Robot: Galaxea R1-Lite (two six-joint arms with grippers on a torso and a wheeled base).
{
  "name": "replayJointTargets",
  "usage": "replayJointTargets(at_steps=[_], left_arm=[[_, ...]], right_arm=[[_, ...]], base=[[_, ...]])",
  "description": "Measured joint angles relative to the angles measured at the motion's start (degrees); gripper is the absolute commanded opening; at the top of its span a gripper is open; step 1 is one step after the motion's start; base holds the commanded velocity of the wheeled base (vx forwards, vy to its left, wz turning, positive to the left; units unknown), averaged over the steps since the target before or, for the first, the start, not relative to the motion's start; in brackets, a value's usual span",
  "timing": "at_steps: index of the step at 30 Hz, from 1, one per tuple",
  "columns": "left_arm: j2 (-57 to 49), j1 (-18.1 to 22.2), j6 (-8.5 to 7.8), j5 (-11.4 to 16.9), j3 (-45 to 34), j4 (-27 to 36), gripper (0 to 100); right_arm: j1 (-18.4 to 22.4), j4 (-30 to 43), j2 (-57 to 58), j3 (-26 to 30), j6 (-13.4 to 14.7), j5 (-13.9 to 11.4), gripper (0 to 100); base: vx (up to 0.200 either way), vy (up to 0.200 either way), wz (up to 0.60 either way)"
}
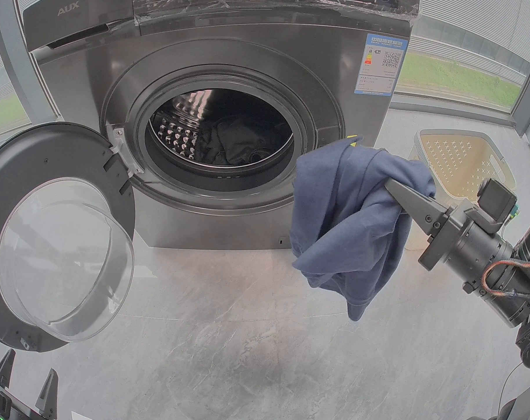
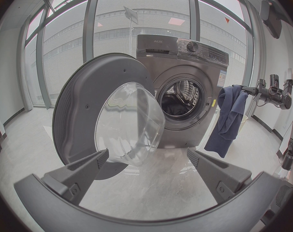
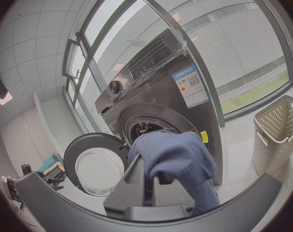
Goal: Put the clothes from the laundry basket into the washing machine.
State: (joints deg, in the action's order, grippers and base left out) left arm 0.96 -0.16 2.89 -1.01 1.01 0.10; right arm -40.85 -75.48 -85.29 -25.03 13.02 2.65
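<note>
Grey marbled floor (image 1: 218, 333) before the silver front-loading washing machine (image 1: 218, 48): we see the right gripper (image 1: 400, 191) clamping a navy-blue cloth garment (image 1: 340, 223) beside the open drum (image 1: 218, 135) for loading, left gripper (image 2: 147, 152) wide.

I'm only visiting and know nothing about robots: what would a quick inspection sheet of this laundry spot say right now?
Surface: grey marbled floor.
Job's things: washing machine with its door swung open; dark clothes in the drum; blue garment hanging in the air; laundry basket on the machine's right.
Clutter: nothing seen.
Grippers: right gripper shut on the blue garment; left gripper open, low near the door.
Cables: orange cable on the right arm.
Surroundings: tall windows, grass outside.
</note>
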Motion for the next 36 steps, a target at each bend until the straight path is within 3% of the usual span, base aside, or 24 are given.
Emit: replayJointTargets(at_steps=[12, 21, 27, 36], left_arm=[[0.0, 0.0, 0.00, 0.0, 0.0, 0.0, 100], [0.0, -0.1, -0.02, 0.0, 0.0, 0.0, 100], [0.0, 0.0, 0.00, 0.0, 0.0, 0.0, 100], [0.0, 0.0, 0.00, 0.0, 0.0, 0.0, 100]], right_arm=[[0.0, 0.0, -0.1, 0.2, 0.0, 0.0, 0], [0.0, 0.0, -0.1, 0.3, 0.0, 0.0, 0], [0.0, 0.0, -0.1, 0.3, 0.0, 0.0, 0], [0.0, 0.0, -0.2, 0.5, 0.1, 0.0, 0]], base=[[0.000, 0.200, 0.00], [0.000, 0.000, 0.00], [-0.200, 0.000, 0.00], [0.000, 0.000, 0.00]])
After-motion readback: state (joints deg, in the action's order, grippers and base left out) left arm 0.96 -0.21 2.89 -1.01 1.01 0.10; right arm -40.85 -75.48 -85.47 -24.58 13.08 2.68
